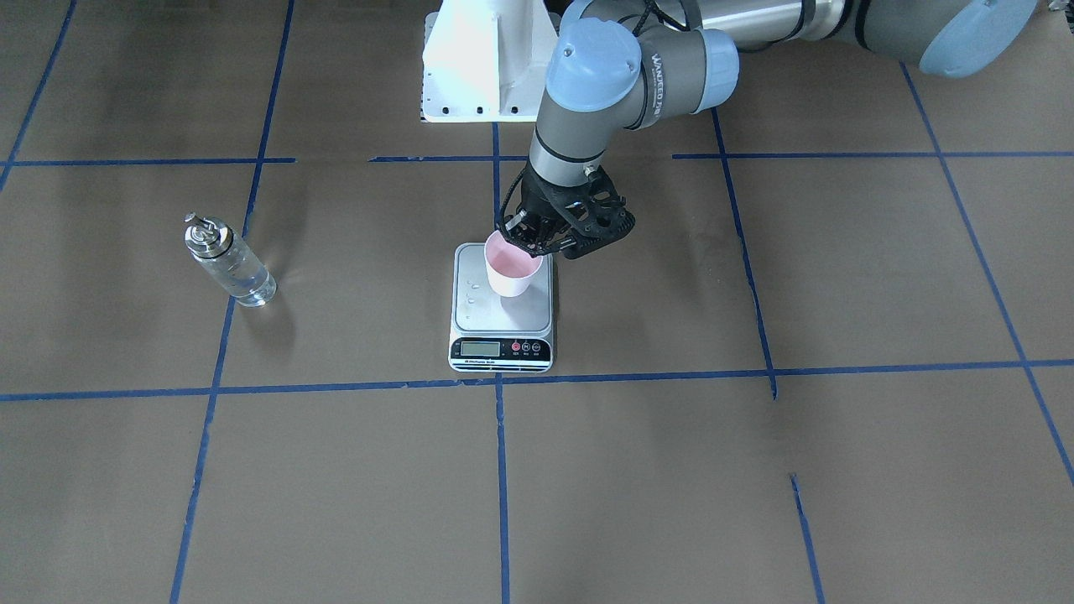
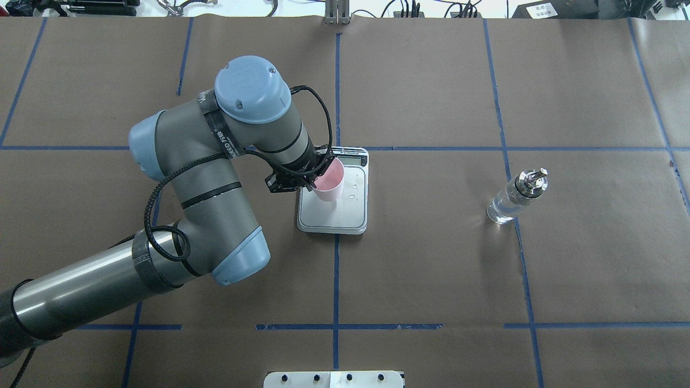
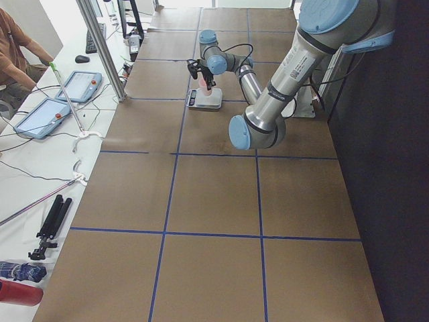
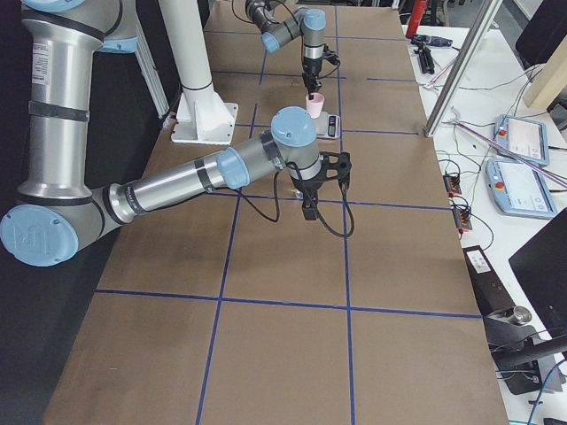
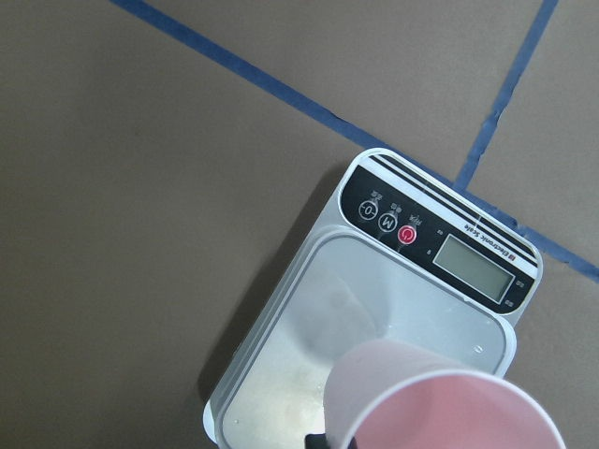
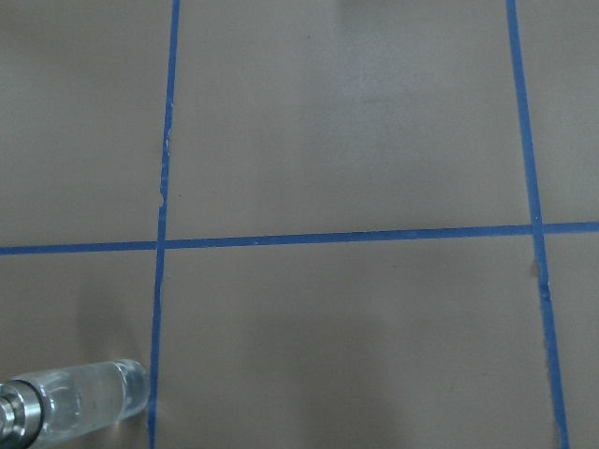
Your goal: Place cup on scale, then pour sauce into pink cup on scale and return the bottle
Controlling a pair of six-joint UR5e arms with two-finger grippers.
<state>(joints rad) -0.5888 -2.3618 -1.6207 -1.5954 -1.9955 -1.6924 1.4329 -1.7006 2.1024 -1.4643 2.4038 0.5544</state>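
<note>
One cup (image 1: 512, 268) over scale (image 1: 503, 320)

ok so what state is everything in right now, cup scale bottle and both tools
cup: upright over the scale platform, looks empty, rim gripped by left tool
scale: flat on the table, a few droplets on its platform, display unreadable
bottle: standing apart from the scale, part full of clear liquid, untouched
left tool: shut on the cup rim
right tool: above the table, open
</note>
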